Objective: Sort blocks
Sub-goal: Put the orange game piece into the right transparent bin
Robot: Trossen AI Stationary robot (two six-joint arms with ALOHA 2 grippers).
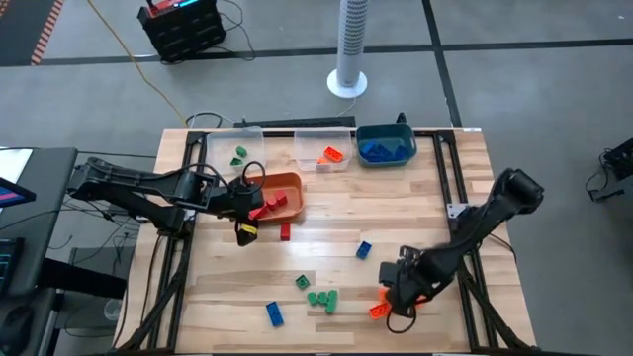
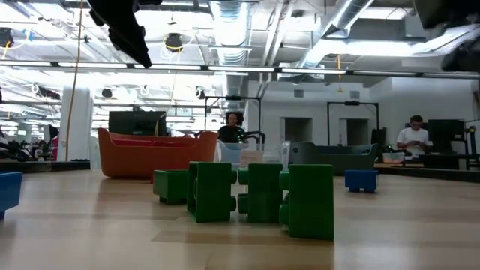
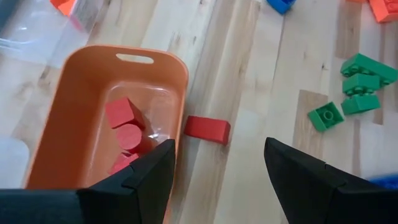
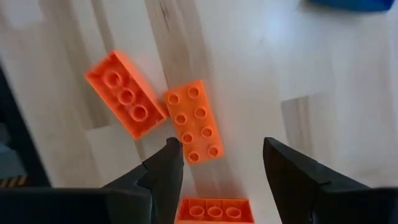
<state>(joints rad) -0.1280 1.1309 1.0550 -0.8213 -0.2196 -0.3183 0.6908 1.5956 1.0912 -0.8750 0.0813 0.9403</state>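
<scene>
High view: my left gripper (image 1: 247, 229) hangs open at the orange bin's (image 1: 290, 180) near rim, a red block (image 1: 285, 231) just beside it on the bench. My right gripper (image 1: 401, 287) hovers open over orange blocks (image 1: 379, 310) near the front right corner. Right wrist view: I'd centre the fingers on the middle orange block (image 4: 194, 121), then descend squarely.
</scene>
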